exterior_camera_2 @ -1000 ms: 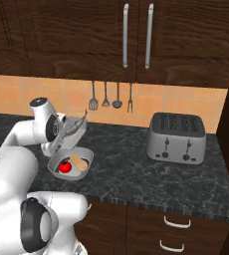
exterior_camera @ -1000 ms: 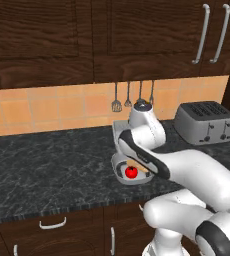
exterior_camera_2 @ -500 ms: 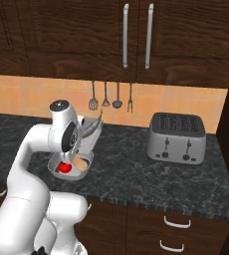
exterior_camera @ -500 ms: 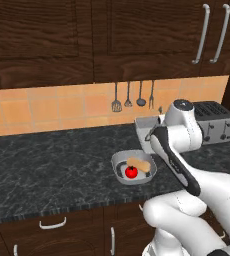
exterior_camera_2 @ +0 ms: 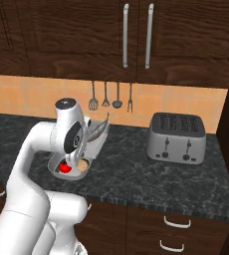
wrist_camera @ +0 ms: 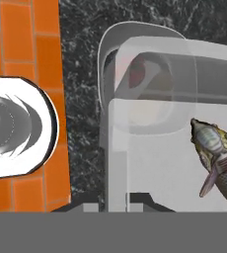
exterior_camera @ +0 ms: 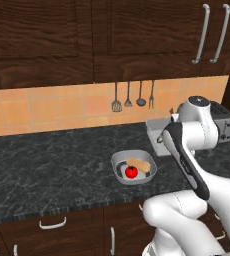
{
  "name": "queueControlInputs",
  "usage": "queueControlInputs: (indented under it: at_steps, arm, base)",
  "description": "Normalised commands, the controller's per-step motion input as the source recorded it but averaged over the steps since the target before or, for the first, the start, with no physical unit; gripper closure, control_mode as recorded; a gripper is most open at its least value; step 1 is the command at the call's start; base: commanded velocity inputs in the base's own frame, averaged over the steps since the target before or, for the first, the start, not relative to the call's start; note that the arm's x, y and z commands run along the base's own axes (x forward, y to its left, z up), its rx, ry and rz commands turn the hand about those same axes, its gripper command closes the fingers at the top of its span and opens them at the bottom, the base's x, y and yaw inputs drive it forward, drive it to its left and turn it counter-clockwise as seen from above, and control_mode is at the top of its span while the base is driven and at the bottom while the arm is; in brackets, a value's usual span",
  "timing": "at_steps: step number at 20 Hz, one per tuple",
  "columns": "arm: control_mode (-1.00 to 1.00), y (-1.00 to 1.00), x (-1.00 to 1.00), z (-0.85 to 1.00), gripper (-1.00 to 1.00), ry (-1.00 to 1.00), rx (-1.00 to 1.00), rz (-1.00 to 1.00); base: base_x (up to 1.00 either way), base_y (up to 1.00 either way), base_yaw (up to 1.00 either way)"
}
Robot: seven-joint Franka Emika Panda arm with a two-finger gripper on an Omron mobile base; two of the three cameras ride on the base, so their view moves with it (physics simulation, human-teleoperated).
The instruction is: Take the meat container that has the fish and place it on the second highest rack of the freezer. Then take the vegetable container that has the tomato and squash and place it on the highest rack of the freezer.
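Gripper point(wrist_camera: 116, 205) clamped on the wall of the meat container point(wrist_camera: 184, 163), raised off the counter point(exterior_camera: 47, 170) with the fish point(wrist_camera: 219, 160) inside; keep the tray level in transit so the fish cannot slide; vegetable container point(exterior_camera: 133, 167) with tomato point(exterior_camera: 131, 172) and squash point(exterior_camera: 140, 164) rests on the counter below.

Flat, even rendered light in all three views, no clear source direction. Base views are moderately bright: orange tiled wall point(exterior_camera: 47, 107) well lit, dark wood cabinets point(exterior_camera: 42, 40) show their grain clearly. Only faint soft shadow under the bowl point(exterior_camera: 133, 166) on the dark surface point(exterior_camera: 47, 170). Toaster point(exterior_camera_2: 177, 138) shows a mild sheen, no harsh glare. Slightly soft, low-res look, no edge distortion. Hand view: the clear tray point(wrist_camera: 174, 128) reads hazy, washing out what's behind it; the fish point(wrist_camera: 219, 160) is crisp; a bright white blown-out patch sits at left.
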Motion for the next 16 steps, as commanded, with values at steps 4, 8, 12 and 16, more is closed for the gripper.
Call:
queueControlInputs:
  at_steps: [4,8,12,16]
  arm:
    - [-1.00,0.08,-0.54,-0.05,1.00,-0.02,-0.07,-0.11]
    - [-1.00,0.03,-0.14,0.08,1.00,-0.09,-0.01,0.00]
    - [1.00,0.00,-0.15,0.03,1.00,-0.04,0.00,0.00]
    - [1.00,0.00,0.00,0.00,1.00,0.00,0.00,0.00]
  base:
    - [0.00,0.00,0.00]
    - [0.00,0.00,0.00]
    - [-0.23,0.00,0.00]
    - [-0.48,0.72,0.00]
